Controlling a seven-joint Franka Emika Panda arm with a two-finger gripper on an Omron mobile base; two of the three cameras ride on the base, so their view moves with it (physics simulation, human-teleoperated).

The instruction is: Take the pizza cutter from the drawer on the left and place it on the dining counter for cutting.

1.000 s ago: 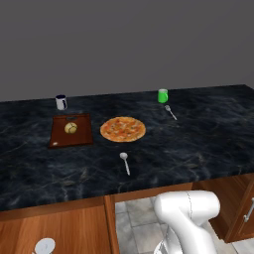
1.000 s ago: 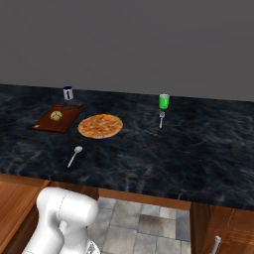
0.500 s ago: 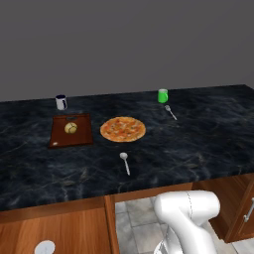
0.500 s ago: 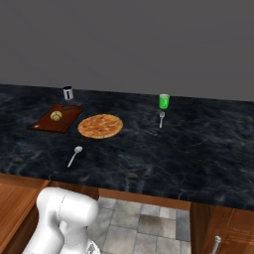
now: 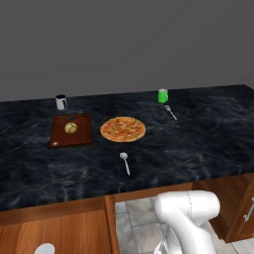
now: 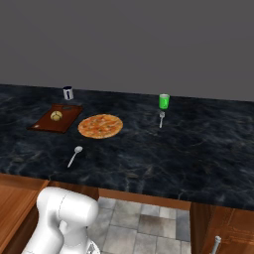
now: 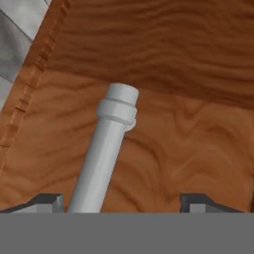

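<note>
In the hand view my gripper (image 7: 121, 203) is open, its fingertips (image 7: 49, 201) set wide apart right in front of the reddish-brown drawer (image 7: 188, 134). The drawer's silver bar handle (image 7: 106, 149) runs up between the fingers, closer to the left one, and neither touches it. In the left base view the drawer's wood (image 5: 64, 230) lies at the bottom left. A small pale round disc (image 5: 44, 248) there is part of my own arm. The black marble dining counter (image 5: 198, 144) (image 6: 198, 149) stretches across above it.
On the counter are a pizza (image 5: 123, 129) (image 6: 100, 125), a brown cutting board (image 5: 71, 130) with a round fruit, a white spoon (image 5: 125, 161), a fork (image 5: 170, 112), a green cup (image 5: 162, 95) and a white mug (image 5: 61, 102). Grey floor tiles (image 6: 144, 228) lie below.
</note>
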